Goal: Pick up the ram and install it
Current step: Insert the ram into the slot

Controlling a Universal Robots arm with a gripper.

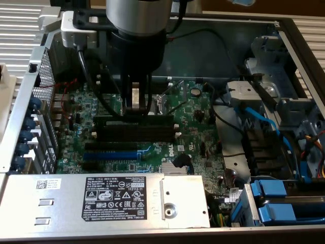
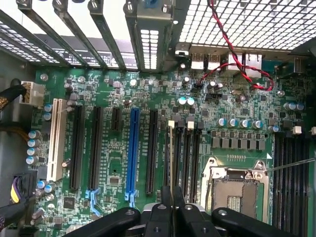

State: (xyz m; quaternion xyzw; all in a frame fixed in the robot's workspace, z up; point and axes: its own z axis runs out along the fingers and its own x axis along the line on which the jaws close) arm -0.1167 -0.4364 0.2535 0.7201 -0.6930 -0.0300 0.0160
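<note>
The ram (image 1: pixel 152 118) is a long thin stick standing on edge, level, along the row of black memory slots (image 1: pixel 137 133) on the green motherboard. My gripper (image 1: pixel 134 104) comes straight down onto its middle and is shut on it. In the wrist view the ram (image 2: pixel 171 158) shows edge-on as a thin pale line running out from between my black fingers (image 2: pixel 165 205), over the black slots (image 2: pixel 192 153) with their white end clips. I cannot tell whether it is pressed fully into a slot. The blue expansion slot (image 2: pixel 132 148) lies apart from it, to one side.
The open CPU socket (image 2: pixel 234 190) sits beside the memory slots. A silver power supply (image 1: pixel 101 198) fills the case's near side. Blue drive carriers (image 1: pixel 274 198) and blue cables (image 1: pixel 254 114) lie at the exterior view's right. A red-black wire (image 2: pixel 237 64) loops near the rear ports.
</note>
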